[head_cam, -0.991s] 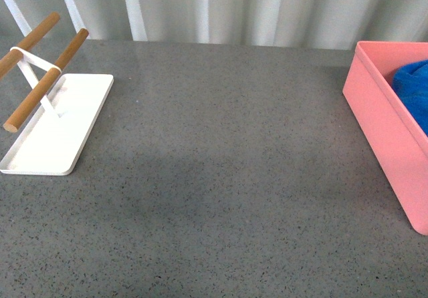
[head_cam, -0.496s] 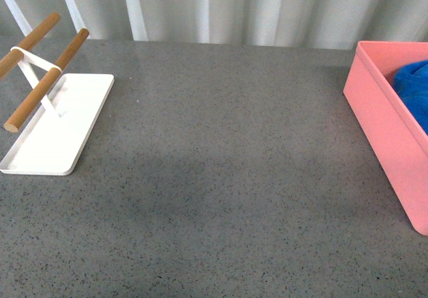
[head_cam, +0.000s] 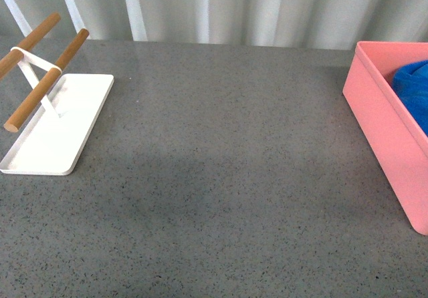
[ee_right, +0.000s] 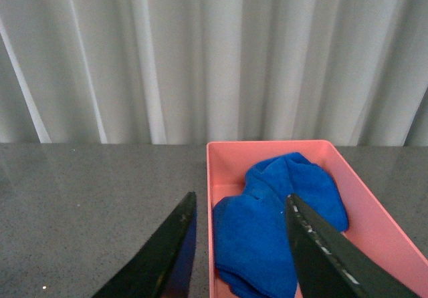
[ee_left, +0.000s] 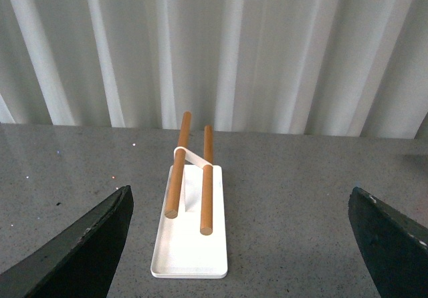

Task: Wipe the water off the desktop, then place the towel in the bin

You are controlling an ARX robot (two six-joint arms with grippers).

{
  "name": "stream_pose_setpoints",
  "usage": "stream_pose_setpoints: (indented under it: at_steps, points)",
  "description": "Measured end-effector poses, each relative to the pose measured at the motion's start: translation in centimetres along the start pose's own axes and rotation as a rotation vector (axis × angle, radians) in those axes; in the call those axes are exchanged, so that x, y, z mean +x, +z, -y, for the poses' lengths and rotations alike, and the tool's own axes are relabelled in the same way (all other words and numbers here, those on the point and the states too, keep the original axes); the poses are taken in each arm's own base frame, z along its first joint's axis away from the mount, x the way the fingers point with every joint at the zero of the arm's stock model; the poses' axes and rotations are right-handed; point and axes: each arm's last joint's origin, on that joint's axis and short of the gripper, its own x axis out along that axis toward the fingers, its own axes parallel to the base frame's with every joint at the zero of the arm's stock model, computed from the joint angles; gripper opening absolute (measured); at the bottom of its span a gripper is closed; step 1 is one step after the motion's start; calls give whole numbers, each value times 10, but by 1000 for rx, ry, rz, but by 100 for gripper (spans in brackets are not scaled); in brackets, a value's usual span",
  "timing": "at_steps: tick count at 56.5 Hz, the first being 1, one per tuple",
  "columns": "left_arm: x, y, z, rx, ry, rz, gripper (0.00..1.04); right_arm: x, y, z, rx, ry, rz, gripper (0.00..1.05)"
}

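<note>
The blue towel (ee_right: 277, 224) lies crumpled inside the salmon-pink bin (ee_right: 221, 178), and in the right wrist view it fills most of the floor of this box, with one fold toward the far wall and a thicker bunch at the near side. The right gripper (ee_right: 241, 251) hangs above the near end of the bin, and its two dark fingers (ee_right: 170, 254) are spread apart with nothing between them, so it is released; the towel shows in the gap under them, but it is not touched by them. In the front view only one corner of the towel (head_cam: 413, 91) shows over the rim of the bin (head_cam: 381, 131), which stands at the right edge of the desktop (head_cam: 221, 178). The desktop is dark grey with fine speckles, and I cannot tell if some water is on it. At the left side, well apart from the bin, stands a flat white tray (head_cam: 57, 127) with two wooden bars (head_cam: 40, 91) held above it by a white frame. The left gripper (ee_left: 247, 244) looks at this tray (ee_left: 190, 244) from above, its dark fingers (ee_left: 80, 251) are wide apart and hold nothing. Behind the desktop hangs a pale curtain (head_cam: 267, 7) with folds.
</note>
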Motion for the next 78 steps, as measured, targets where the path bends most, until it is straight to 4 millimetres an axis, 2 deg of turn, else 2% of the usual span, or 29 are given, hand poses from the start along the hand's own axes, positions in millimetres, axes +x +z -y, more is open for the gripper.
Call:
stream_pose_setpoints:
  at_steps: [6,17,21,78]
  points:
    - [0,0,0,0,0,0,98,0,0,0,0,0,0,69]
    - [0,0,0,0,0,0,98,0,0,0,2,0,0,99]
    - [0,0,0,0,0,0,98,0,0,0,3,0,0,97]
    - [0,0,0,0,0,0,98,0,0,0,6,0,0,98]
